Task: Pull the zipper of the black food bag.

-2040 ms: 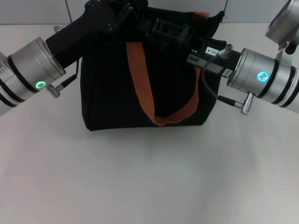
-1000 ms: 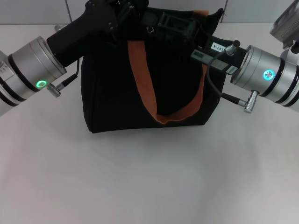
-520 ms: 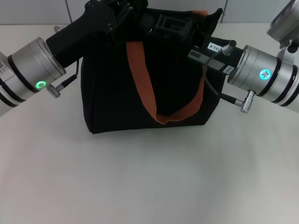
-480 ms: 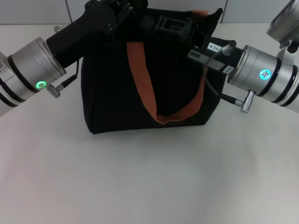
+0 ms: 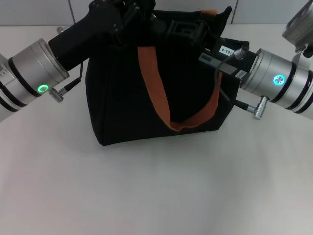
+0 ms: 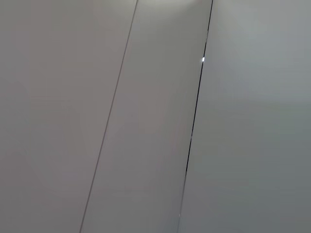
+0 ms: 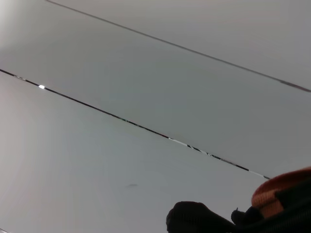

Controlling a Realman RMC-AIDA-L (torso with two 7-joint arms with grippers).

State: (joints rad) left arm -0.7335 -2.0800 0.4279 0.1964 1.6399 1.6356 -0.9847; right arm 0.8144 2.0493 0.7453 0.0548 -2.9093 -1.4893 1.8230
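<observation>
Since 2 s ago: black food bag (image 5: 146, 93) has slid slightly right and toward the camera on the desk (image 5: 156, 196); orange strap (image 5: 161, 88) hangs lower-right. Right end effector (image 5: 188, 32) shifted right along the bag top; whether the pull is underway, unclear. Zipper not visible, hidden among dark parts at the top edge. Left end effector (image 5: 129, 12) unmoved at top-left corner, arm angled in from left, prob. bracing. Left wrist view shows only wall panels; right one also shows part of the bag and its orange strap. Finger state of either: cannot tell.
</observation>
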